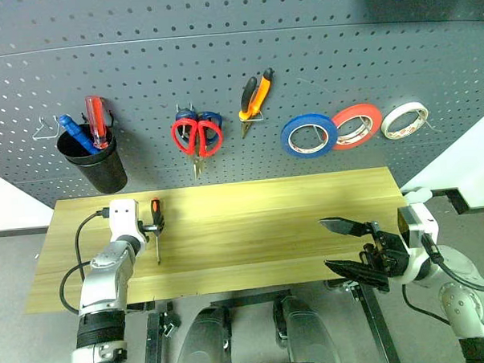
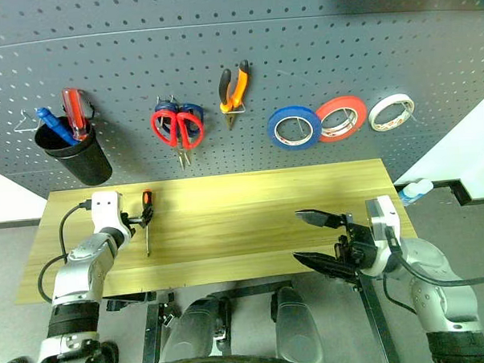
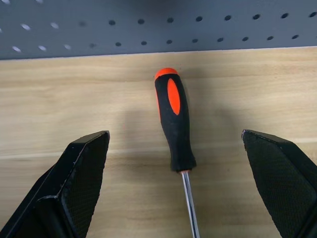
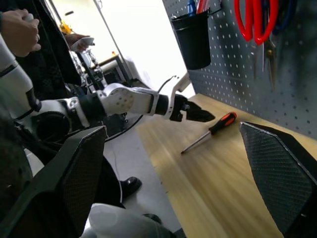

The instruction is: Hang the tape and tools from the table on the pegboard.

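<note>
A slim screwdriver with an orange-and-black handle lies on the light wood table near its left end. My left gripper is open, with its fingers spread wide on either side of the handle and not touching it. Off the table's right front edge my right gripper is open and holds nothing. On the dark grey pegboard hang the blue tape, the red-handled scissors and the orange-and-black pliers.
A red-orange roll and a white roll hang right of the blue tape. A black cup at the board's left holds thick red and blue screwdrivers. Blue-handled scissors hang behind the red ones. A person's hands show beyond the table's left end.
</note>
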Controlling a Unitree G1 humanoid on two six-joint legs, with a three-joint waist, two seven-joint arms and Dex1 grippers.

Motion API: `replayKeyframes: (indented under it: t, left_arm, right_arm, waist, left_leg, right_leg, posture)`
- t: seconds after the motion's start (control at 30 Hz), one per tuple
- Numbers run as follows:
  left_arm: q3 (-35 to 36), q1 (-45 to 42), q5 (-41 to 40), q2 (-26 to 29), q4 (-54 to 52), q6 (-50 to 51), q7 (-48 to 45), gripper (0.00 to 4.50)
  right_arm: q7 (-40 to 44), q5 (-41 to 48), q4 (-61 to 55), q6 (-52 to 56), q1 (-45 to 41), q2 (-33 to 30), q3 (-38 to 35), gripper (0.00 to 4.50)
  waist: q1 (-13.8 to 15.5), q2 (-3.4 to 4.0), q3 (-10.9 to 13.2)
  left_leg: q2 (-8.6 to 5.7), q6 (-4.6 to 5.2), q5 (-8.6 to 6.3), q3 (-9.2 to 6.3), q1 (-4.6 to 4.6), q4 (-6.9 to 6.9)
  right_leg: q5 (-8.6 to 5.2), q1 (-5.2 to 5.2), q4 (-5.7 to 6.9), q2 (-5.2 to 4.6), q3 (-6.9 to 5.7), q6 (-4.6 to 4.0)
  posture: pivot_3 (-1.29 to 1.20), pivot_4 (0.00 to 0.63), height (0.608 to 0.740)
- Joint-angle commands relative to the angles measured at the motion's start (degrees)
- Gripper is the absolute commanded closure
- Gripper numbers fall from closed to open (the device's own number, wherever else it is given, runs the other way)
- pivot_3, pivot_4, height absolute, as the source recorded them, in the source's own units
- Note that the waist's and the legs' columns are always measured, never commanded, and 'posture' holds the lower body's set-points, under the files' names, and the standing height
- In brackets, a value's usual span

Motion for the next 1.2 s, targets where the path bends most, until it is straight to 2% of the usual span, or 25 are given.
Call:
replayKeyframes:
  t: [0.03,0.3,0.63,0.73,1.07,1.2]
  left_arm:
    - [1.1,-1.9,-0.2,0.5,4.6,-0.1,1.5,0.02]
    - [-0.4,-5.4,-0.1,1.4,12.3,-0.9,-0.6,0.02]
    - [-1.8,-9.0,0.7,1.2,18.5,-3.1,-0.3,0.02]
    - [-1.2,-9.4,-0.8,0.9,19.1,-3.2,-1.3,0.59]
    - [-1.0,-7.9,-1.4,0.0,16.8,-0.4,0.3,3.95]
    - [-1.2,-5.6,-2.0,-0.4,13.1,1.9,0.1,3.98]
  right_arm:
    - [-0.7,1.9,-3.2,0.5,1.9,-0.6,-2.1,0.0]
    - [-1.6,2.9,-5.6,1.6,4.5,-1.5,-3.5,0.0]
    - [-3.8,3.8,-7.0,2.3,4.9,-1.4,-3.8,0.0]
    - [-4.2,3.8,-7.1,2.4,4.8,-1.5,-3.8,0.0]
    - [-4.8,3.7,-6.2,2.9,2.8,-1.5,-3.6,0.0]
    - [-4.0,3.0,-4.2,2.2,1.7,-1.2,-3.2,0.0]
  waist:
    - [0.0,-0.06,0.2]
    - [-0.2,-0.2,1.3]
    - [-0.2,-0.1,1.5]
    - [-0.2,-0.05,1.5]
    - [-0.1,0.06,1.6]
    - [-0.2,0.06,1.6]
  left_leg:
    - [0.0,0.0,0.0,0.0,-0.03,-0.02]
    - [0.0,0.02,-0.02,0.01,-0.07,-0.1]
    - [0.0,0.02,-0.02,0.02,-0.13,-0.19]
    - [0.0,0.02,-0.02,0.02,-0.14,-0.22]
    - [0.0,0.04,-0.04,0.02,-0.17,-0.41]
    - [0.0,0.1,-0.08,0.03,-0.19,-0.45]
  right_leg:
    - [0.0,-0.03,-0.03,0.0,0.0,0.01]
    - [-0.01,-0.1,-0.05,-0.05,0.0,-0.02]
    - [-0.02,-0.13,-0.23,-0.07,-0.01,-0.03]
    - [-0.02,-0.13,-0.27,-0.07,-0.01,-0.03]
    - [-0.02,-0.1,-0.56,-0.07,-0.02,-0.03]
    - [-0.01,-0.09,-0.69,-0.07,-0.02,-0.02]
  posture:
    - [-0.12,0.274,0.736]
    - [-0.15,0.287,0.736]
    - [-0.16,0.288,0.736]
    - [-0.16,0.288,0.736]
    - [-0.15,0.281,0.736]
    - [-0.14,0.276,0.736]
